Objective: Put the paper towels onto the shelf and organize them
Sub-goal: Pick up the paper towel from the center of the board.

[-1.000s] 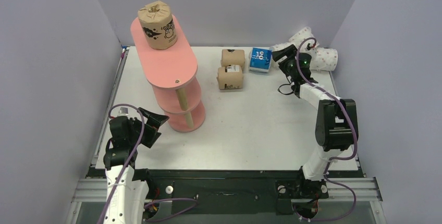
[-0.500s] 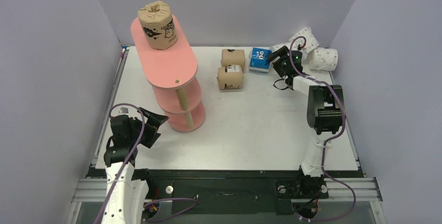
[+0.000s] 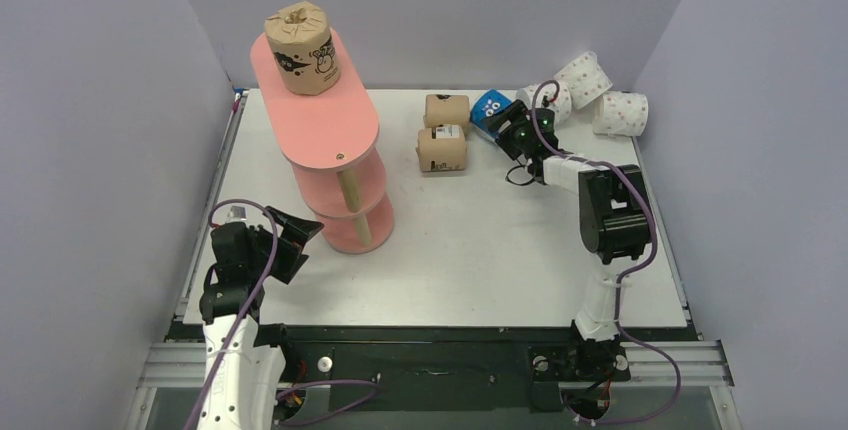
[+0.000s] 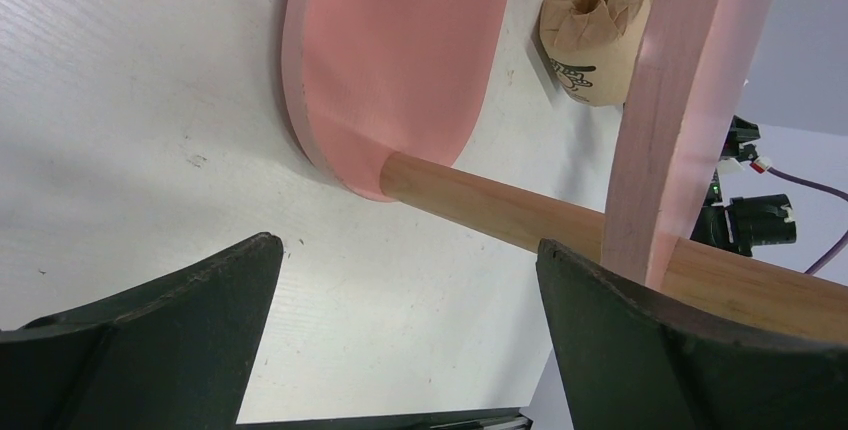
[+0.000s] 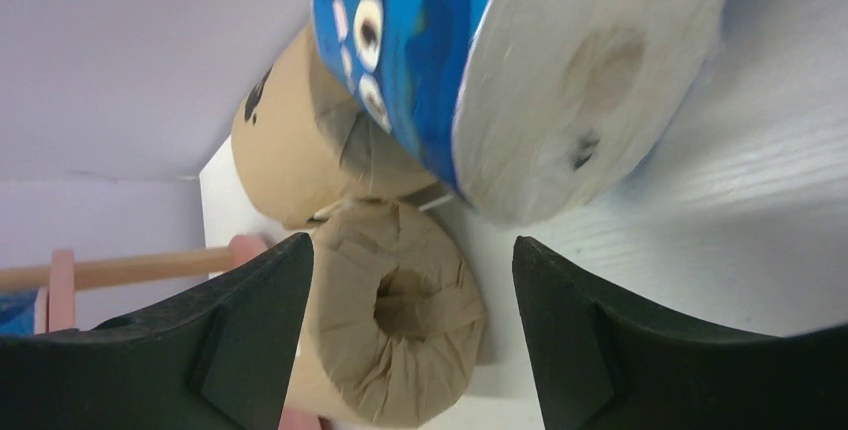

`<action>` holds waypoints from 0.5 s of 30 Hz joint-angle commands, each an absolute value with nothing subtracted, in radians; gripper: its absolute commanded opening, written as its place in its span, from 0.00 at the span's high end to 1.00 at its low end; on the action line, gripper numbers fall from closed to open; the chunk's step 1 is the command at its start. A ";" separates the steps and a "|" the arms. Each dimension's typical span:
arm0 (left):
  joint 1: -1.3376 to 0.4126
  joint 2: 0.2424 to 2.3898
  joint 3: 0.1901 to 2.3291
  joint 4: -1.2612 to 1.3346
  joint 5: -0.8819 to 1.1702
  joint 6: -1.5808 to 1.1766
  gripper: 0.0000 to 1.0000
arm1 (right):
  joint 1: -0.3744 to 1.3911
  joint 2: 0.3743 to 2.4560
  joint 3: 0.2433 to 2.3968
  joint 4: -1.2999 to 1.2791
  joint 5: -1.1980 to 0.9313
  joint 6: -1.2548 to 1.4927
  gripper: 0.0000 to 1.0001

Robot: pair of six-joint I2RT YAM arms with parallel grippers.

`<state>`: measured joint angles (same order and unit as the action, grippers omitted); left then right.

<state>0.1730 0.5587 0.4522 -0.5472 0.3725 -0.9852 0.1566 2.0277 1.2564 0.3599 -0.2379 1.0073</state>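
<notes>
The pink three-tier shelf (image 3: 318, 115) stands at the left, with one brown roll (image 3: 300, 48) upright on its top board. Two brown rolls (image 3: 443, 148) lie on the table beside a blue roll (image 3: 489, 109). White pink-dotted rolls (image 3: 583, 76) lie at the far right corner. My right gripper (image 3: 510, 133) is open and empty, close by the blue roll's near right side. In the right wrist view the blue roll (image 5: 420, 40) fills the top and a brown roll (image 5: 400, 320) shows between the open jaws. My left gripper (image 3: 300, 235) is open and empty, facing the shelf's base (image 4: 400, 50).
A wooden post (image 4: 480, 205) of the shelf crosses just ahead of my left gripper (image 4: 410, 250). Grey walls close in the table on three sides. Another white dotted roll (image 3: 620, 112) lies against the right wall.
My right arm has swung left from the white dotted rolls to the blue roll, which has shifted and turned a little. The left arm has not moved.
</notes>
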 commanded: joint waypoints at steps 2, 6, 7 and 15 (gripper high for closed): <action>0.180 0.546 0.450 -0.503 0.400 -0.976 0.00 | 0.178 1.878 1.181 0.446 -0.258 1.026 0.31; 0.181 0.543 0.447 -0.500 0.405 -0.977 0.00 | 0.165 1.799 1.103 0.453 -0.209 1.011 0.31; 0.181 0.542 0.446 -0.500 0.406 -0.977 0.00 | 0.160 1.778 1.083 0.447 -0.197 1.009 0.31; 0.181 0.541 0.445 -0.494 0.408 -0.982 0.00 | 0.093 1.812 1.113 0.436 -0.192 1.028 0.30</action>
<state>0.1730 0.5491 0.4427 -0.5373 0.3862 -0.9859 0.1211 1.7969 1.0782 0.4011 -0.2100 1.0187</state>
